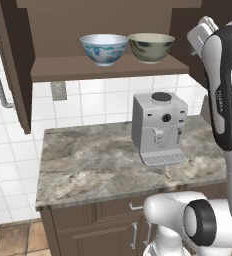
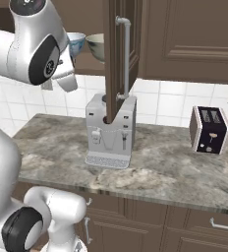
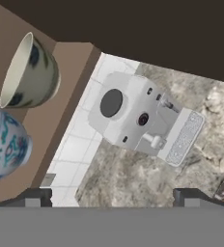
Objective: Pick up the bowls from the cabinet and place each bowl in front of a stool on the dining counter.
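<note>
The gripper (image 3: 112,195) is hanging with its jaws spread wide and is carrying nothing. Below it, on the wall counter (image 1: 88,165), the coffee machine (image 1: 158,127) is standing. Farther back, both bowls are sitting side by side on the shelf of the open cabinet (image 1: 108,67): the white and blue bowl (image 1: 104,49) left, the olive-grey bowl (image 1: 151,47) right, almost touching. I judge the first pick is only beginning; the hand must next turn toward one bowl's rim and reach in.
</note>
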